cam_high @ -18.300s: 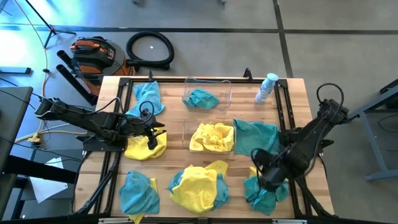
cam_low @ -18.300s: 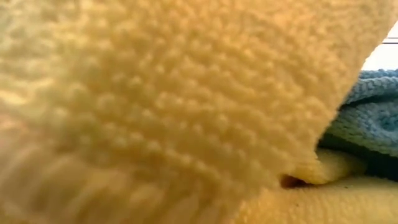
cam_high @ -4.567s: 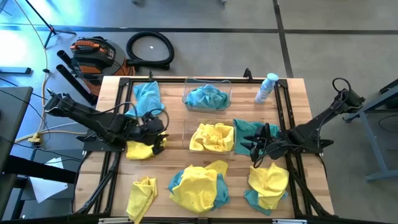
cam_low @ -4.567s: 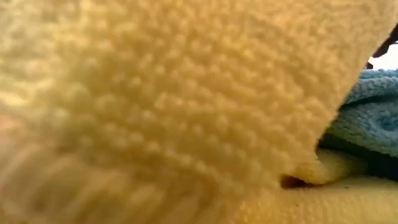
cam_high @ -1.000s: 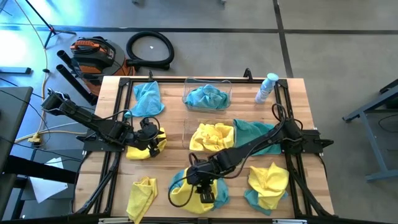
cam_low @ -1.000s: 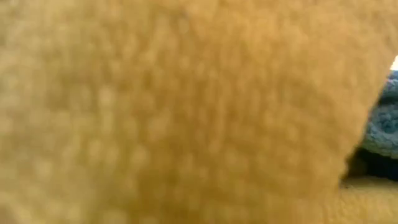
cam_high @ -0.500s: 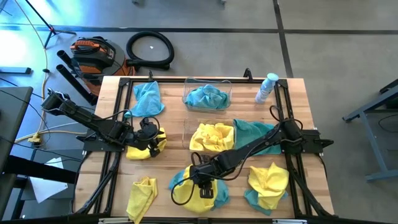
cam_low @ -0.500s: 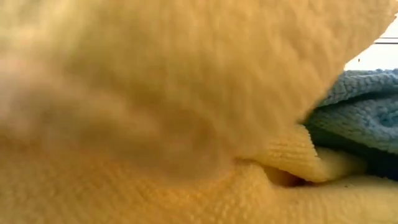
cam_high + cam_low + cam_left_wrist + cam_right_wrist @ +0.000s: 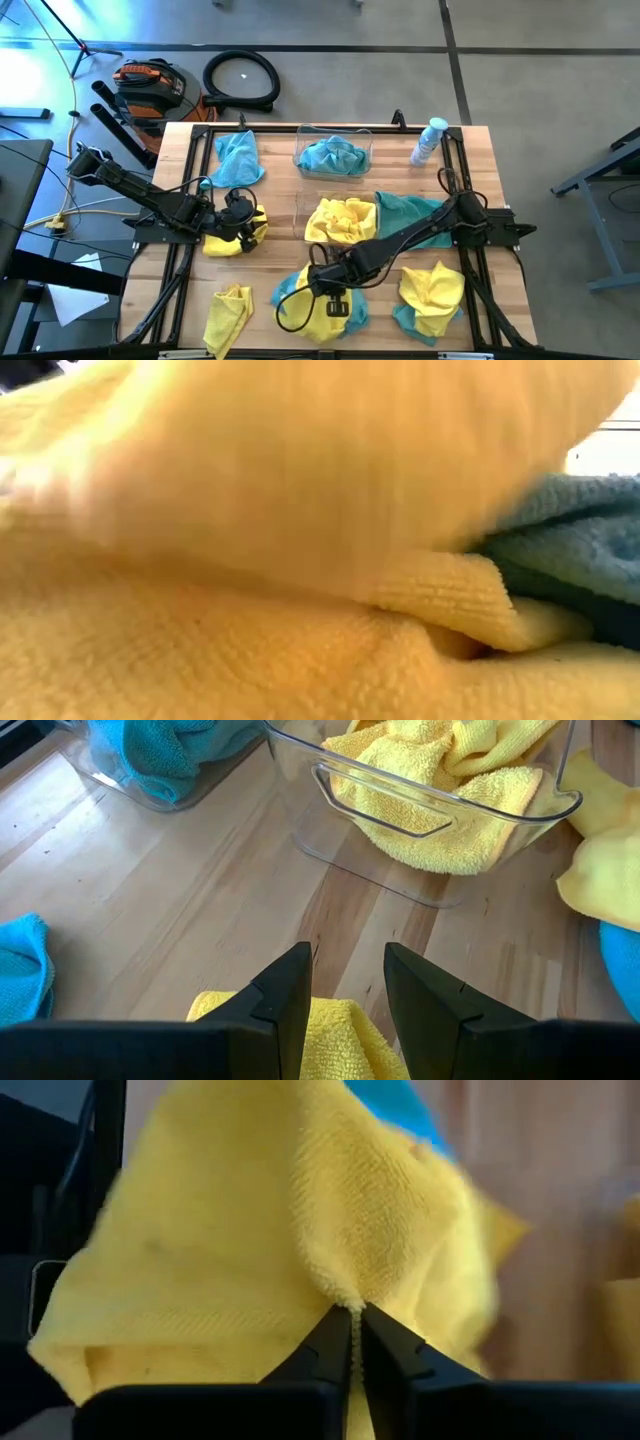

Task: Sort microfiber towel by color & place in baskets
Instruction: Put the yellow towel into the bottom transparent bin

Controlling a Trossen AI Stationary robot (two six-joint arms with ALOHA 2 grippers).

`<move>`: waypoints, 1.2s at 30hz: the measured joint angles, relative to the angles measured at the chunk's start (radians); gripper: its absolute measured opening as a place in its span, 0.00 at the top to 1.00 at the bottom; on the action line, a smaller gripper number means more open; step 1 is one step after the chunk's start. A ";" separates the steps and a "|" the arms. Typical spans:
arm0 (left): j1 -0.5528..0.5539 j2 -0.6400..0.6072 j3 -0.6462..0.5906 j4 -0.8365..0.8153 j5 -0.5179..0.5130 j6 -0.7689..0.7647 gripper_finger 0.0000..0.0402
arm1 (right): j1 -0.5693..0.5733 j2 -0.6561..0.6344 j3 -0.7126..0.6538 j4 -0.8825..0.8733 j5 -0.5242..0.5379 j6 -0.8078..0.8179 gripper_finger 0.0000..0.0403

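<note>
Since a second ago your right gripper [image 9: 352,1342] has lifted slightly, clenched on a peak of the yellow towel [image 9: 318,305] at the table's near middle. It's soft and limp, so hold that pinched fold. Your left gripper [image 9: 346,982] hangs parted over another yellow cloth [image 9: 232,236].

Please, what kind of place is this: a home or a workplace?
Probably a workshop or robotics lab, not a home: bare concrete floor, a shop vacuum with its coiled hose, and a wooden table framed by black rails.

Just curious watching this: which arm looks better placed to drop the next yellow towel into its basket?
Probably the right: the right gripper is pinched on a yellow towel, near the clear basket holding yellow cloth. The left gripper hangs open.
</note>
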 joint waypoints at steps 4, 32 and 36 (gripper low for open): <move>0.000 0.000 0.000 0.000 0.000 0.000 0.71 | 0.013 -0.045 0.090 -0.108 0.125 -0.056 0.99; 0.000 0.000 0.000 -0.001 -0.001 0.010 0.71 | -0.296 -0.392 0.202 0.022 0.496 -0.395 1.00; 0.000 0.000 0.000 -0.005 -0.001 0.012 0.71 | -0.330 -0.353 0.202 0.038 0.410 -0.376 1.00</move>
